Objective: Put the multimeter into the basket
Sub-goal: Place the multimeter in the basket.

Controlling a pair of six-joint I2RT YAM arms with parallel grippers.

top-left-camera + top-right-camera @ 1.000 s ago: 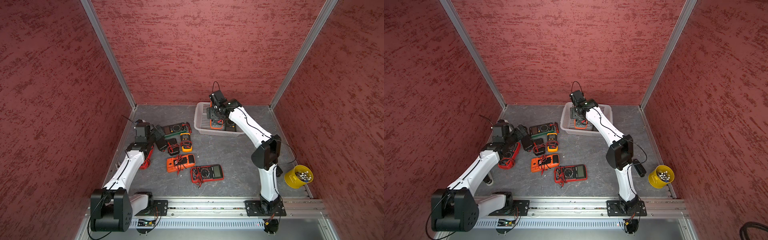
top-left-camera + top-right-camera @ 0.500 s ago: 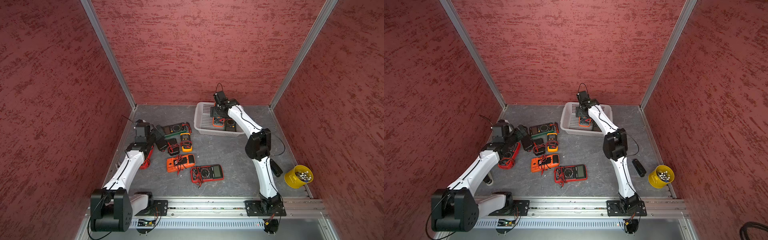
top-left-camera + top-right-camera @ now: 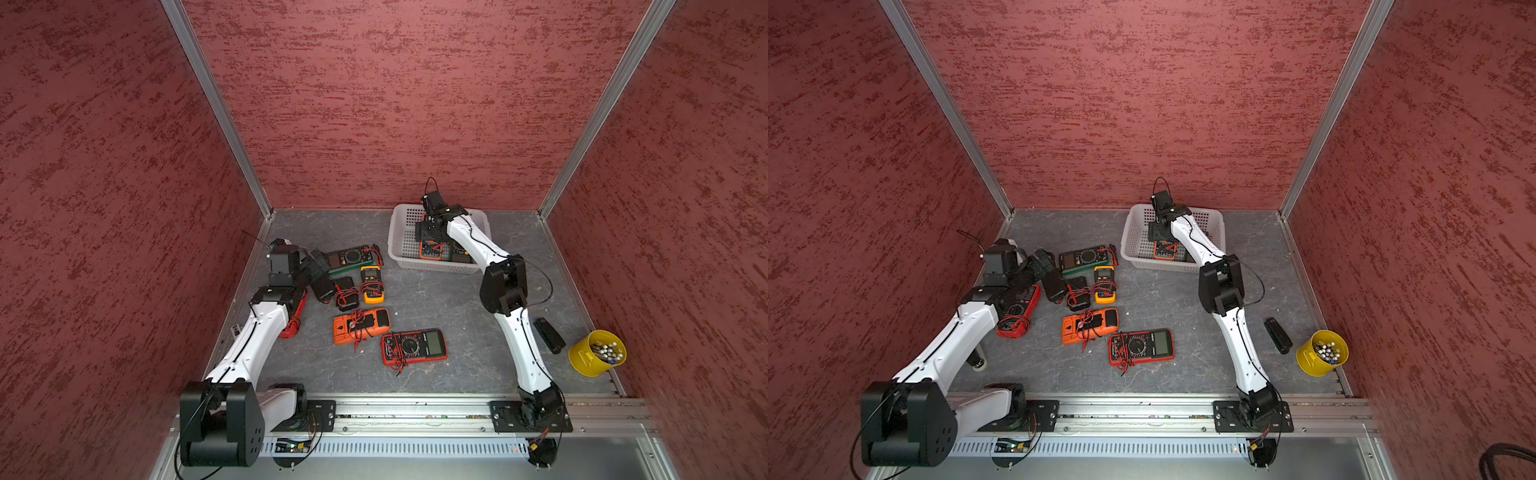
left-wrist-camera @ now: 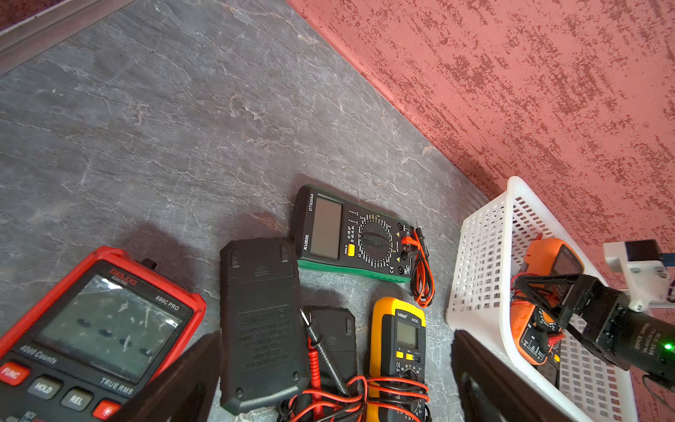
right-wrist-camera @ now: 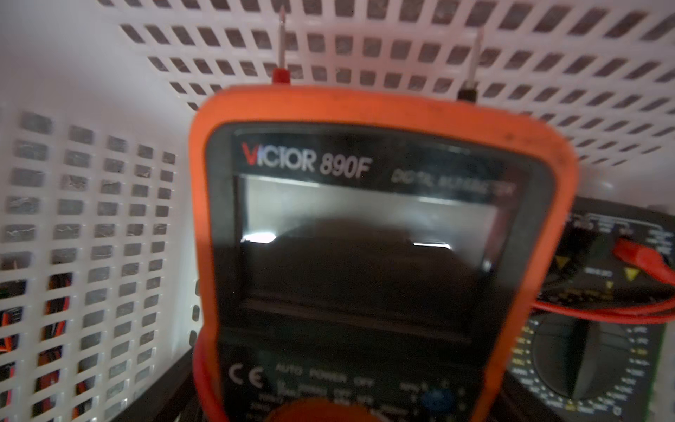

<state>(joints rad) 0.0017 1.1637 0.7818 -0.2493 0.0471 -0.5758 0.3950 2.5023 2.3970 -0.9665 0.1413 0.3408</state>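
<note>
my right claw (image 3: 428, 239) is down inside the basket (image 3: 400, 249). its jaws are set wide and pressed on the two long sides of the orange multimeter (image 5: 365, 255), so i am pinching it across its lower half. the meter is tilted, its screen end raised toward the basket's perforated wall, and two probe tips poke up behind it. just beside it a dark multimeter (image 5: 591, 347) lies flat on the basket bottom with a red lead across its face; whether the two touch i cannot tell.

my left claw (image 3: 319, 272) is spread wide and grips nothing. it hangs over the pile on the table (image 3: 436, 299): a black meter face down (image 4: 259, 321) and a yellow meter (image 4: 398, 347) wrapped in red leads. a red meter (image 4: 102, 321) lies off to one finger's side and a green meter (image 4: 350, 237) lies further toward the back wall.

i see those two meters in the basket; the part of it nearer the pile is bare grid. a yellow cup (image 3: 596, 353) at the table's right edge holds small white-tipped pieces, and a small black box (image 3: 548, 334) lies near it.

the basket stands close against the back wall. bare table runs between it and the pile. more bare table lies in front of it, down to an orange meter face down (image 3: 361, 326) and a red-and-black meter (image 3: 413, 347). my right forearm crosses the basket's near rim.
</note>
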